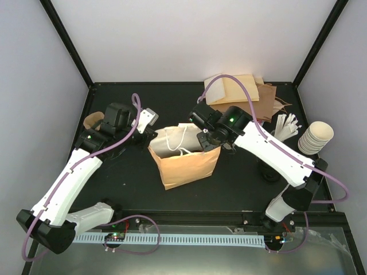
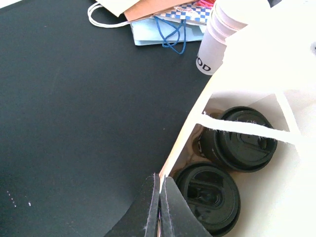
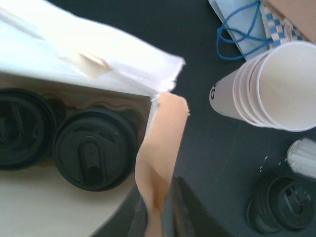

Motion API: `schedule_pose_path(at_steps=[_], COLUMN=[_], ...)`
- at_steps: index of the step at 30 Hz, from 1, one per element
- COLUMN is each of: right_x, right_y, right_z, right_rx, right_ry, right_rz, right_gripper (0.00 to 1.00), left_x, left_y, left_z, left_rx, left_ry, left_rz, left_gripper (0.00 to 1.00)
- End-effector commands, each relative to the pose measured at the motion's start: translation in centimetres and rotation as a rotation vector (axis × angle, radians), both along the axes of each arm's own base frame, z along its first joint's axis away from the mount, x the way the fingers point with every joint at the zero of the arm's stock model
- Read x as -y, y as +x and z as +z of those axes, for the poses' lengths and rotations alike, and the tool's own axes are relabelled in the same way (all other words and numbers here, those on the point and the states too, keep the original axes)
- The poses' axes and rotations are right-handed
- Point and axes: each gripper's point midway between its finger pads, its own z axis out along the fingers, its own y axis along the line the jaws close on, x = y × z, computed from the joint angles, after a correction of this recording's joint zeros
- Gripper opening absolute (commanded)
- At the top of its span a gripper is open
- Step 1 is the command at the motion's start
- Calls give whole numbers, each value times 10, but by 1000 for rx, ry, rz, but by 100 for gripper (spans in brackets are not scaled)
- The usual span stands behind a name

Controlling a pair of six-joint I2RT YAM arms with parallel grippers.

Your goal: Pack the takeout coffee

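Observation:
A brown paper bag [image 1: 186,163] stands open in the middle of the table. Inside it, two takeout coffee cups with black lids [image 2: 244,140] [image 2: 207,195] stand side by side; the right wrist view shows them too [image 3: 94,148] [image 3: 19,128]. My left gripper [image 2: 159,202] is shut on the bag's left rim [image 2: 185,133], its jaws pinching the paper. My right gripper [image 3: 160,215] is opening on the bag's right edge [image 3: 160,143], which folds up between its fingers. In the top view the left gripper [image 1: 152,137] and the right gripper [image 1: 207,142] sit at opposite sides of the bag's mouth.
A stack of lidless cream cups [image 1: 315,137] lies at the right, with a stack of black lids [image 1: 269,172] in front of it. Flat paper bags [image 1: 241,91] are piled at the back. A brown pulp tray [image 1: 92,121] sits far left.

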Motion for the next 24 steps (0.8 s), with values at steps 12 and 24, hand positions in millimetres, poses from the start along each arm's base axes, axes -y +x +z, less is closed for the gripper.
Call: schedule_pose_path(at_steps=[12,24], right_x=[4,15], right_y=[18,37], right_z=[63,107], right_rx=[188,396], right_ry=[138,146], right_rz=[80,52], right_gripper=[64,70], left_x=[8,15], left_y=[8,31], left_z=[16,20], left_rx=[51,31], left_ry=[-59,-116], left_rz=[2,76], left_gripper=[1,2])
